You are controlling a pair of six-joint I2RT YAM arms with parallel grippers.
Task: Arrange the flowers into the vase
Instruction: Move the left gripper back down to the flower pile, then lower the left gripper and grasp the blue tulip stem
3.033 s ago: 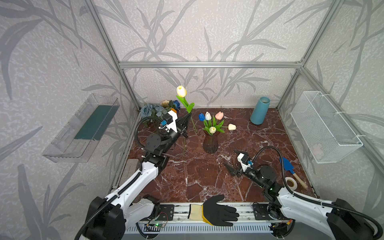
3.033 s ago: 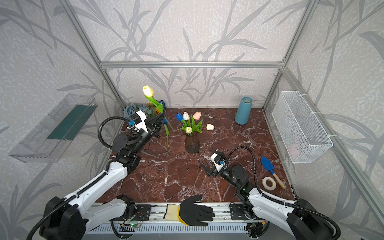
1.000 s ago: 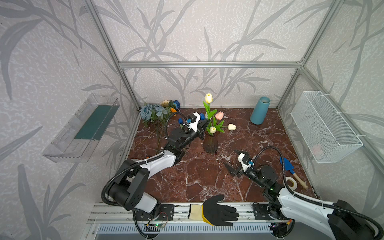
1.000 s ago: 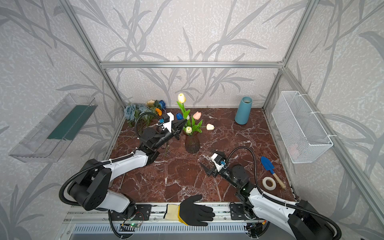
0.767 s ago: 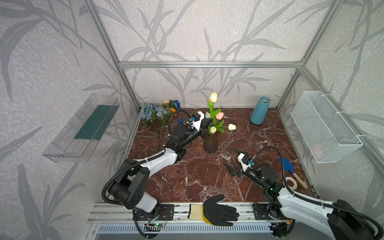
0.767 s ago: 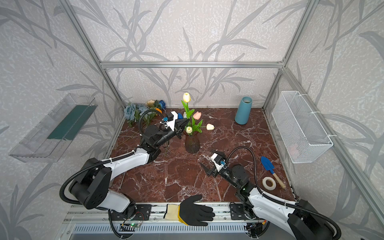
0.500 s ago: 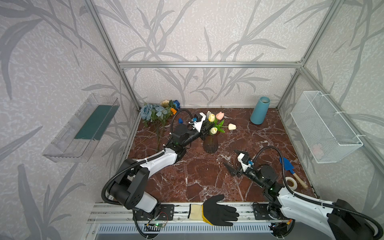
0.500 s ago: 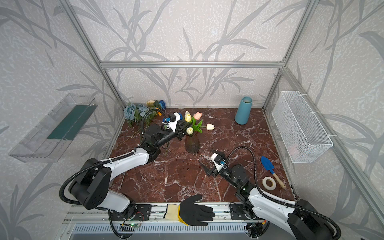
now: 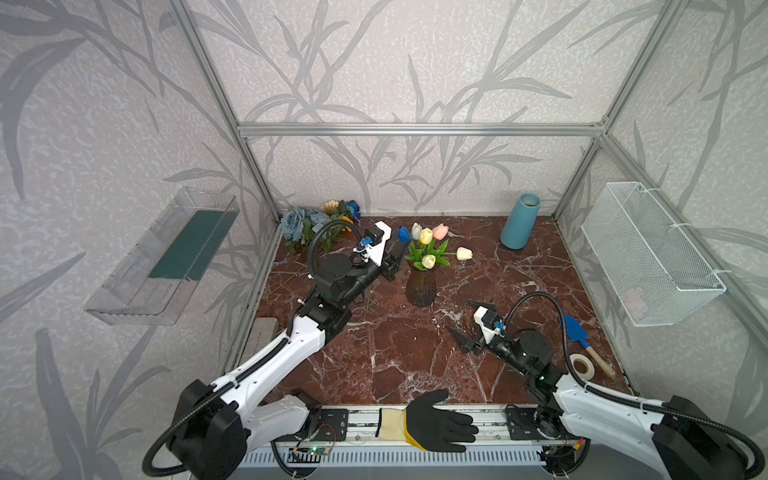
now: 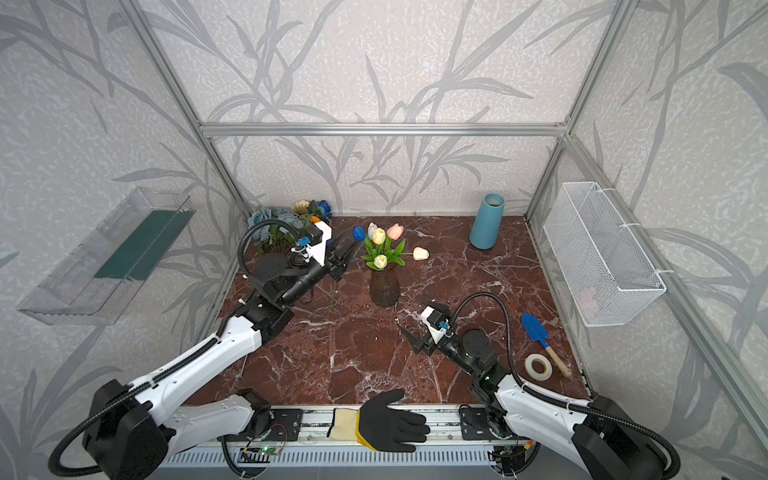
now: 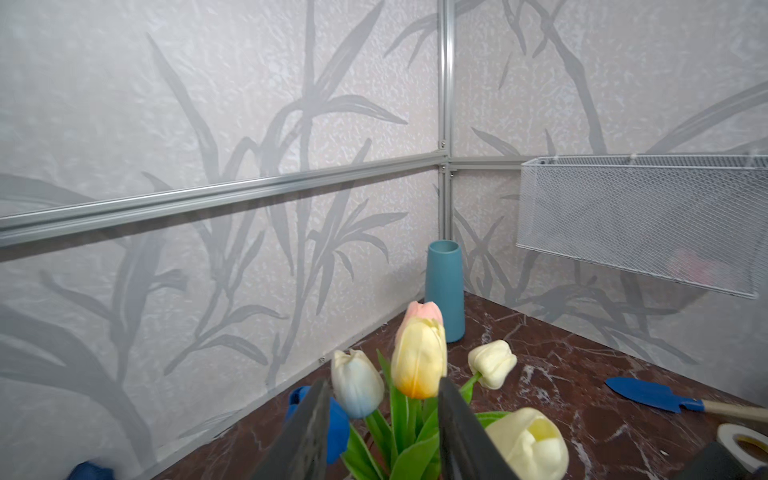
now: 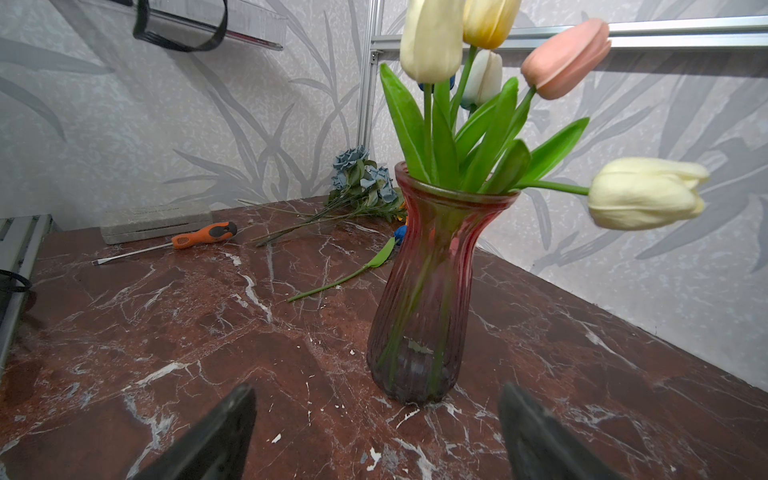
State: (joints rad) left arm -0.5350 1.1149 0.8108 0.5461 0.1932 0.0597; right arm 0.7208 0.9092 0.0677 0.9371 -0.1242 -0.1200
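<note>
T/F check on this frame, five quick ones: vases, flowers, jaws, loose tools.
1. The right gripper has its jaws apart and holds nothing. True.
2. The tulips stand in the teal vase. False: they stand in the glass vase; the teal one shows no flowers.
3. The blue roses lie on the table, outside both vases. True.
4. The screwdriver lies in the mesh basket. False: it lies on the table beside a grey block.
5. The left gripper clamps the glass vase's rim. False: its jaws stand apart beside the tulips, off the vase.
</note>
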